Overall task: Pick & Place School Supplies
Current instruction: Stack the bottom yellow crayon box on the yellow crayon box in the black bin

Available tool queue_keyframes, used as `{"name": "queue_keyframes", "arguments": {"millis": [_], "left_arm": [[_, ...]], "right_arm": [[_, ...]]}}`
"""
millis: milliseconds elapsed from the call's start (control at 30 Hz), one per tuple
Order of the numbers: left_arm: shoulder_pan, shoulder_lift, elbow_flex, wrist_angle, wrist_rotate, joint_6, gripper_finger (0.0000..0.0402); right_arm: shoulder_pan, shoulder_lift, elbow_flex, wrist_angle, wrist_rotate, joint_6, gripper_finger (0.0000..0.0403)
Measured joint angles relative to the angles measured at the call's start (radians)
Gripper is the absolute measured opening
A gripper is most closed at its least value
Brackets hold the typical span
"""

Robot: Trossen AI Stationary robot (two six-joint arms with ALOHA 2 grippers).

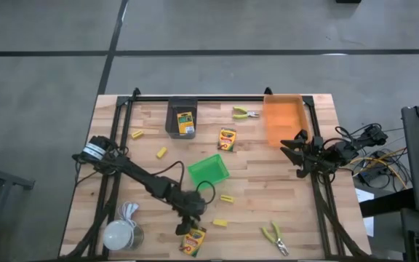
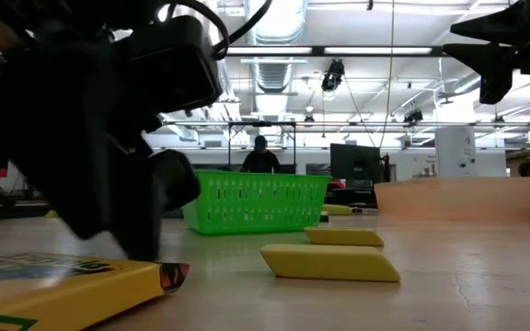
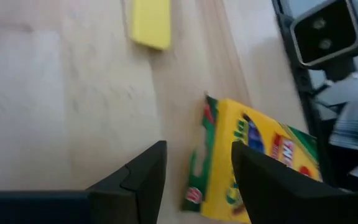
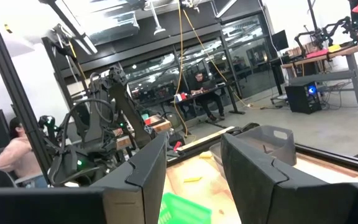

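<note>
A yellow-and-green crayon box [image 1: 193, 241] lies flat near the table's front edge. My left gripper [image 1: 188, 223] stands right over its far end, open; in the left wrist view the box [image 3: 253, 158] sits partly under one finger [image 3: 272, 186], its edge in the gap. A second crayon box [image 1: 227, 138] lies mid-table and a third [image 1: 185, 122] in the grey bin. Small yellow blocks [image 1: 227, 198] [image 1: 220, 223] lie nearby. Pliers [image 1: 275, 237] lie at the front right, another pair [image 1: 244, 113] at the back. My right gripper [image 1: 293, 154] waits open, raised at the right. My left gripper slants down over the crayon box's far end [image 3: 213, 130], one finger above the box and the other [image 3: 143, 180] beside it over bare wood. Whether either finger touches the box, I cannot tell. The box lies flat on the table.
A green basket [image 1: 208, 170] stands just beyond my left arm, a grey bin [image 1: 173, 116] and an orange bin [image 1: 284, 120] at the back. A white round object [image 1: 120, 234] sits at the front left corner. Two more yellow blocks [image 1: 137, 134] [image 1: 161, 152] lie at the left.
</note>
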State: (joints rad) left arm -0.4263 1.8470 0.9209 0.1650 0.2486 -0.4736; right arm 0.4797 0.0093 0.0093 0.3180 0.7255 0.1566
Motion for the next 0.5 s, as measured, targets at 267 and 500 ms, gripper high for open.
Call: {"name": "queue_keyframes", "arguments": {"millis": [267,500], "left_arm": [[0.001,0.0,0.034,0.004,-0.015,0.079,0.0188],[-0.007,0.001,0.055,0.016,-0.006,0.104,0.0188]], "right_arm": [[0.0,0.0,0.0,0.0,0.0,0.0,0.0148],[0.0,0.0,0.0,0.0,0.0,0.0,0.0148]]}}
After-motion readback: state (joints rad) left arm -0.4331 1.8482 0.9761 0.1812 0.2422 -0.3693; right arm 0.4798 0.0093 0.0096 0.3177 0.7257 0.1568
